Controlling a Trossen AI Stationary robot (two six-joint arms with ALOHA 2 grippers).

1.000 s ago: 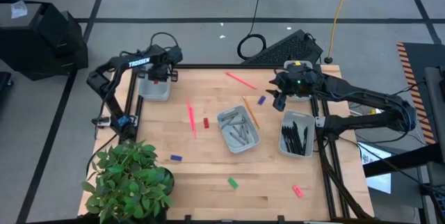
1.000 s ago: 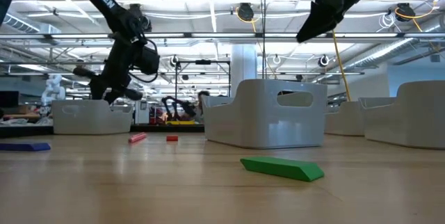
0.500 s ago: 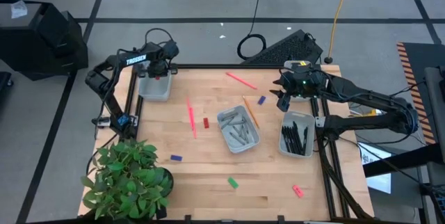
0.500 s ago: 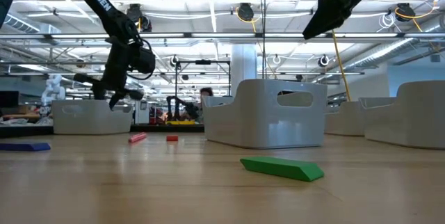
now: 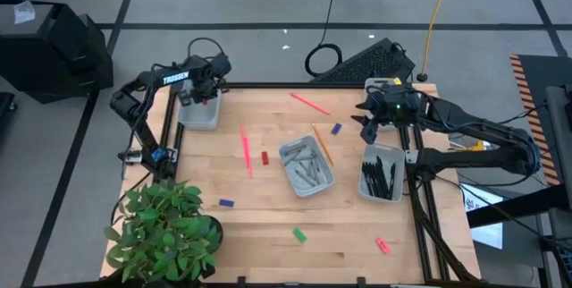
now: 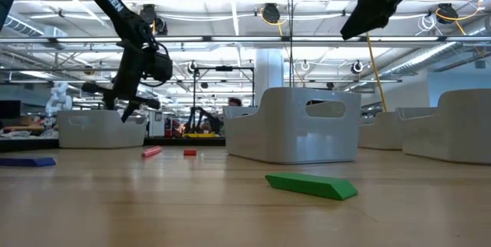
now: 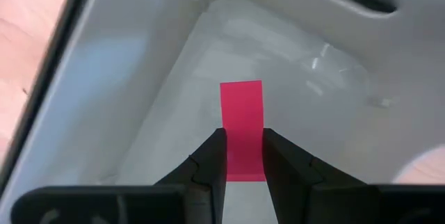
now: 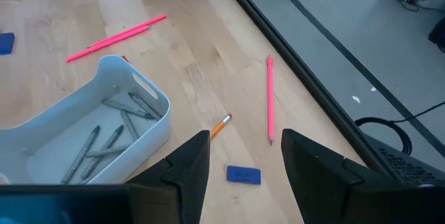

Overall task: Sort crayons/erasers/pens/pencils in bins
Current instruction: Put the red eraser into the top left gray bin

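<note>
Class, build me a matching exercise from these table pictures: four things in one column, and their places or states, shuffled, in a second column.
Things:
1. red eraser
2. pens
3. crayons
4. green eraser

Places or states:
A. lying in the middle bin
B. loose on the table, near its front edge
C. held in the left tool over the far-left bin
D. lying in the bin at the right edge

Pairs: 1-C, 2-D, 3-A, 4-B

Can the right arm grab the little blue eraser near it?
Probably yes. The right gripper hangs open above the table, and the blue eraser lies on bare wood just beside it, with an orange pencil and a pink one nearby.
</note>
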